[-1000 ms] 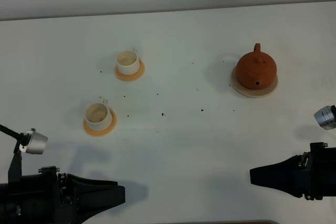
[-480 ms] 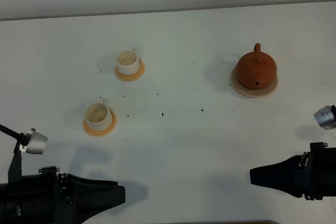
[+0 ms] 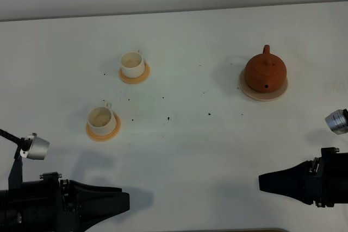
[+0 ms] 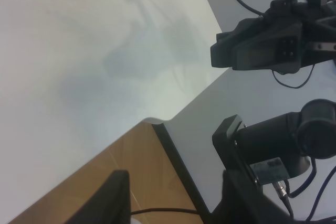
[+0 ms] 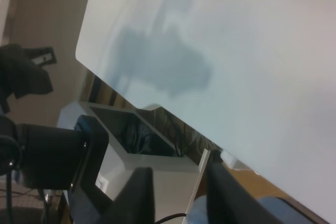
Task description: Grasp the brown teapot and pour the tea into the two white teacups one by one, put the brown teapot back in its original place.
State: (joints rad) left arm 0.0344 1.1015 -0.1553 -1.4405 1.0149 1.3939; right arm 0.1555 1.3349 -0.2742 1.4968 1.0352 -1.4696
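Observation:
The brown teapot (image 3: 265, 70) stands upright on its pale beige disc (image 3: 253, 92) at the right rear of the white table. The two white teacups (image 3: 132, 64) (image 3: 101, 118) sit on orange saucers at the left, one behind the other. My left gripper (image 3: 125, 202) hovers low at the front left, well short of the nearer cup. At the front right, my right gripper (image 3: 262, 182) stays far in front of the teapot. In the wrist views, the left gripper (image 4: 173, 203) and the right gripper (image 5: 178, 198) each have their fingers apart with nothing between them.
Small dark specks (image 3: 168, 117) dot the middle of the table. Silver camera cylinders (image 3: 35, 146) (image 3: 337, 121) ride on both arms. The wrist views show the table's front edge (image 4: 157, 121) with black stands and cables beyond it.

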